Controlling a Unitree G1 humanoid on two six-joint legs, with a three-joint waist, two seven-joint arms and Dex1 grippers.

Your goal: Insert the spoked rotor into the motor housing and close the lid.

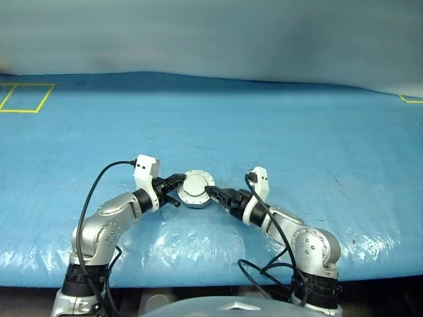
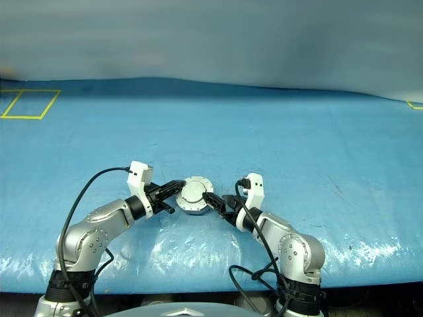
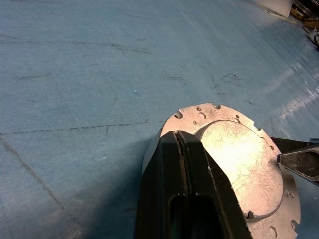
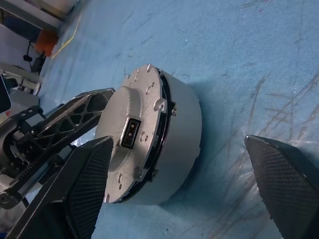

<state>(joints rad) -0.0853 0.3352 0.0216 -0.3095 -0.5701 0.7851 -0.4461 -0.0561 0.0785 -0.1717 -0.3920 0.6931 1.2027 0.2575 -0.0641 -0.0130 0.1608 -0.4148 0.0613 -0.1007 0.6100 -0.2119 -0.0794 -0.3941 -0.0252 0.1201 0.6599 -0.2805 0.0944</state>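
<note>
The motor housing, a short silver cup, sits on the blue table with the lid seated on top, smooth domed face up. A thin dark seam runs between lid and housing. The spoked rotor is hidden. My left gripper is shut, and its joined fingertips lie over the lid's left rim with nothing between them. My right gripper stands open at the housing's right side, with one pad close to the lid and the other pad out over bare table.
The blue table cover stretches wide on all sides of the housing. Yellow tape marks a rectangle at the far left and a corner at the far right. The table's front edge runs just below both arms.
</note>
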